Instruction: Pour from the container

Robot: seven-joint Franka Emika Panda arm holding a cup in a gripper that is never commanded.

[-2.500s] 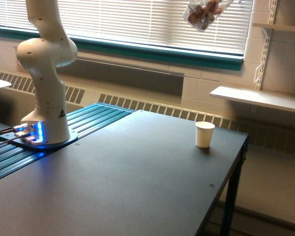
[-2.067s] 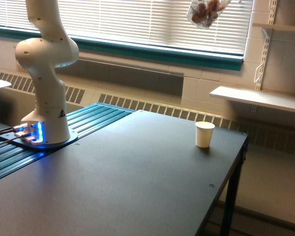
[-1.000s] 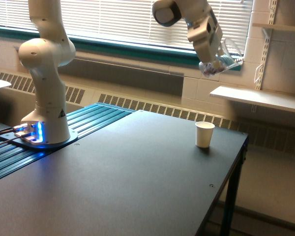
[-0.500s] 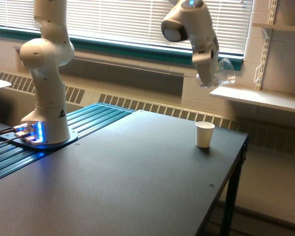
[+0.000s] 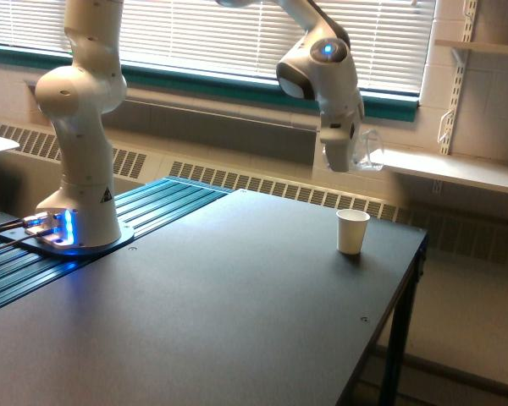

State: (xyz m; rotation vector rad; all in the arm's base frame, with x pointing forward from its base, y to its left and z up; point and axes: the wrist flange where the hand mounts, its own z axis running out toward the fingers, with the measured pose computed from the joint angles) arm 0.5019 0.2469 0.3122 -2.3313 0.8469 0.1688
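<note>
Dark table (image 5: 237, 313) nearest, filling the lower view. White cup (image 5: 352, 231) upright on it toward the far edge on the exterior view's right, directly below the gripper and apart from it. Teal ribbed panel (image 5: 85, 262) along the table's side on the exterior view's left, well away from the gripper; arm base (image 5: 76, 224) standing there, blue light glowing low on it. White arm rising from base out of the top of view, coming back down to a wrist with a blue dot. Gripper (image 5: 349, 161) pointing down, high above the table. Clear cup (image 5: 368, 156) at the gripper's side toward the exterior view's right, touching it, hard to see against the wall; tilt and contents not clear. Jaws mostly hidden by the gripper body, but closed around the clear cup as far as visible. Behind the gripper: wall shelf (image 5: 444, 169) just past the clear cup toward the exterior view's right, radiator grille (image 5: 262, 182) low along the wall, window blinds (image 5: 220, 34) above and behind the wrist.
</note>
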